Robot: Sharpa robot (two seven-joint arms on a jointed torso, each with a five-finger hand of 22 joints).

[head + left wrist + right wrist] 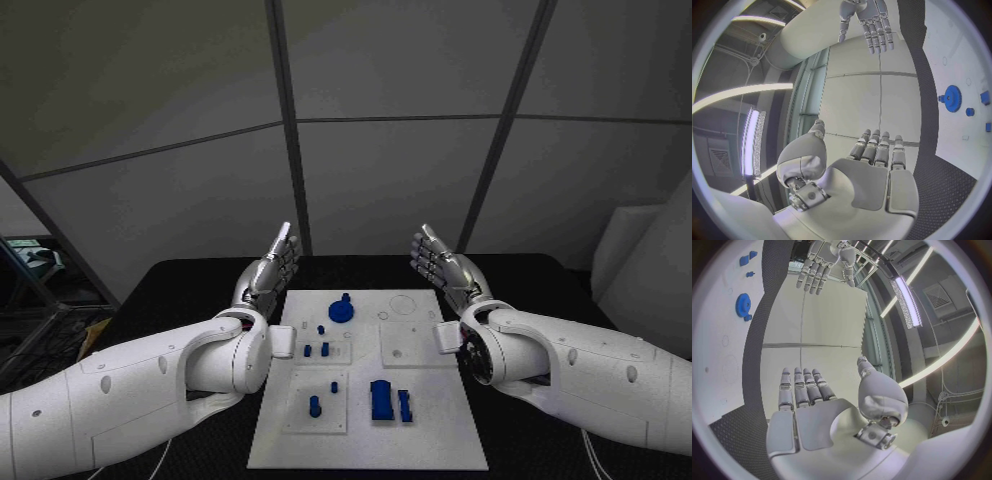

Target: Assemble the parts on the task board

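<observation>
While raised, fingers beyond parts.

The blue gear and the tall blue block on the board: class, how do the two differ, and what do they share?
1. The gear is round and toothed; the block is rectangular.
2. The gear sits at the far end of the board; the block stands near the robot's end.
3. The gear lies nearer the left hand; the block is farther from both hands.
Both are blue, and neither is held.
</observation>
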